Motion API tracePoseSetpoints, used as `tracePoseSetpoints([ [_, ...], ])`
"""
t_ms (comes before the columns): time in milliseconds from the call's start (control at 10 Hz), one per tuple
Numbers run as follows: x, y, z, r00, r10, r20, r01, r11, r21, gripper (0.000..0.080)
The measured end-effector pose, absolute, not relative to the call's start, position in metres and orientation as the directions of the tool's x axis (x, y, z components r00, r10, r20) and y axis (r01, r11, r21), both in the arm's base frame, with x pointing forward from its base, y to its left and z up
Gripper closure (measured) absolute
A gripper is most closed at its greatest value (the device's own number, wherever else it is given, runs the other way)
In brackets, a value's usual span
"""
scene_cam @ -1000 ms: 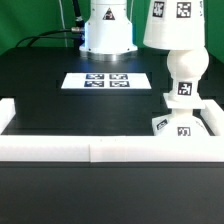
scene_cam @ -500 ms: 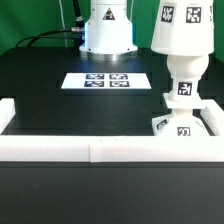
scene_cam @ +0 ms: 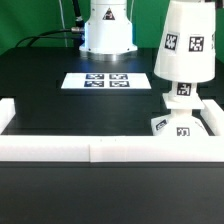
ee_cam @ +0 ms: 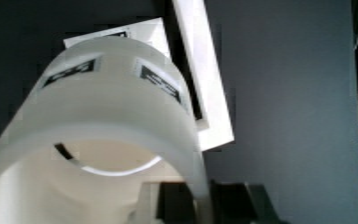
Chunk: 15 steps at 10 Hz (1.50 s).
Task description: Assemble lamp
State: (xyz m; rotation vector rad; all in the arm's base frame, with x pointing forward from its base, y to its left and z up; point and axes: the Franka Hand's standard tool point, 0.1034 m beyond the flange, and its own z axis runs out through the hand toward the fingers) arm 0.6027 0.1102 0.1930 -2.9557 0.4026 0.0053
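Observation:
The large white cone shade hangs tilted at the exterior view's right, its wide lower rim down over the head of the bulb. Only the bulb's lower part with a marker shows. The bulb stands upright on the flat square base, which sits in the rail's corner. The gripper is out of the exterior view. In the wrist view my gripper is shut on the wall of the shade, one dark finger inside and one outside. The bulb's head shows through the shade's opening there.
The marker board lies flat mid-table. The arm's white pedestal stands behind it. The white border rail runs along the front and turns up at both ends; it also shows in the wrist view beyond the shade.
The shade has come down and shifted to the exterior view's right, tilting, and now covers the bulb's round head, which showed below it before. Bulb and base have not moved.

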Motion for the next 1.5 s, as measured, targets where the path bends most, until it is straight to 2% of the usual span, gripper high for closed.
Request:
tracePoseSetpoints([
  [700,0.601,0.109,0.156,0.965,-0.259,-0.034,-0.261,-0.956,-0.135,0.0754],
  [900,0.600,0.109,0.153,0.965,-0.259,-0.038,-0.262,-0.956,-0.132,0.0754],
  [1000,0.600,0.108,0.153,0.965,-0.259,-0.040,-0.262,-0.956,-0.132,0.0675],
  [1100,0.601,0.105,0.155,0.964,-0.261,-0.040,-0.264,-0.956,-0.131,0.0675],
  [1200,0.601,0.103,0.156,0.964,-0.263,-0.037,-0.266,-0.955,-0.131,0.0538],
  [1300,0.601,0.101,0.157,0.964,-0.264,-0.036,-0.267,-0.955,-0.132,0.0356],
  [1400,0.598,0.098,0.158,0.963,-0.266,-0.036,-0.268,-0.954,-0.132,0.0220],
  [1500,0.593,0.098,0.160,0.961,-0.273,-0.041,-0.276,-0.952,-0.131,0.0220],
])
